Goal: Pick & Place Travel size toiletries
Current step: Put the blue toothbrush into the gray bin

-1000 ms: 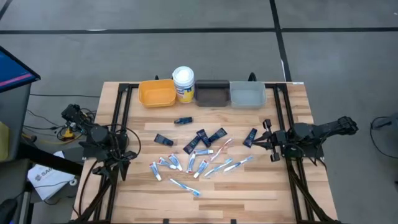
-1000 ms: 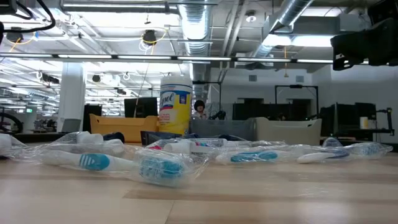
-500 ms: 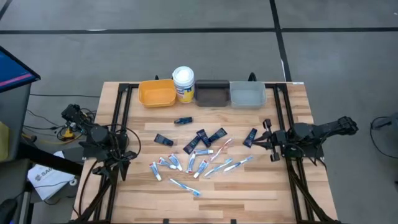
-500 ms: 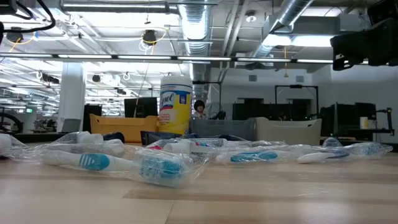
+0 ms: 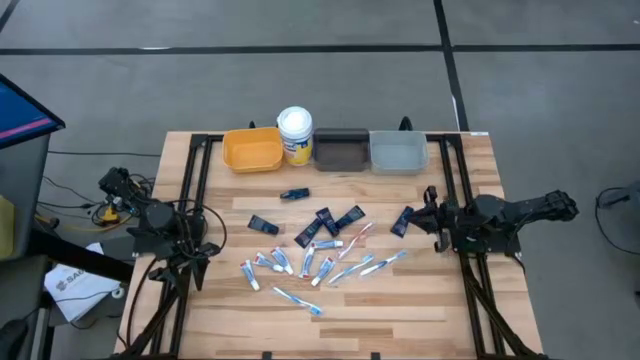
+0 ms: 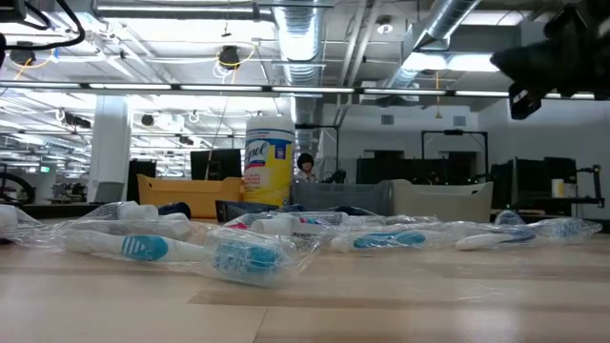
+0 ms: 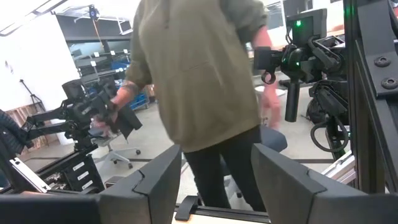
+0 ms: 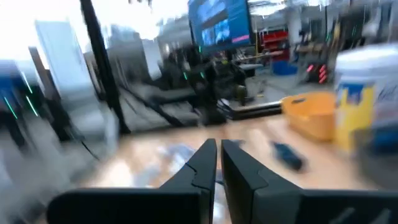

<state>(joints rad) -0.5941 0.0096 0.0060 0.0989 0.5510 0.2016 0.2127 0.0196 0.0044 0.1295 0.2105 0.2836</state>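
Note:
The travel size toiletries [image 5: 320, 245] lie scattered flat on the middle of the wooden table: dark navy mini tubes [image 5: 331, 224], small white tubes [image 5: 270, 262] and slim toothbrushes [image 5: 370, 265]. In the low view they lie in clear wrappers [image 6: 248, 252]. My right gripper [image 5: 424, 216] hovers shut at the table's right, just right of one navy tube [image 5: 403, 219]; its fingers meet in the right wrist view [image 8: 218, 158]. My left gripper [image 5: 192, 243] waits open at the table's left edge, holding nothing [image 7: 214, 180].
Along the far edge stand a yellow bin [image 5: 252, 149], a white-lidded yellow tub [image 5: 294, 133], a dark bin [image 5: 341, 150] and a grey bin [image 5: 398, 152]. A person in an olive top [image 7: 199, 81] stands beyond the table. Bare wood lies along the near edge [image 5: 330, 330].
My right gripper has shifted a little toward the table's far edge, closer to the navy tube at the right end of the pile, and its wrist view is smeared by the motion. The toiletries lie as before.

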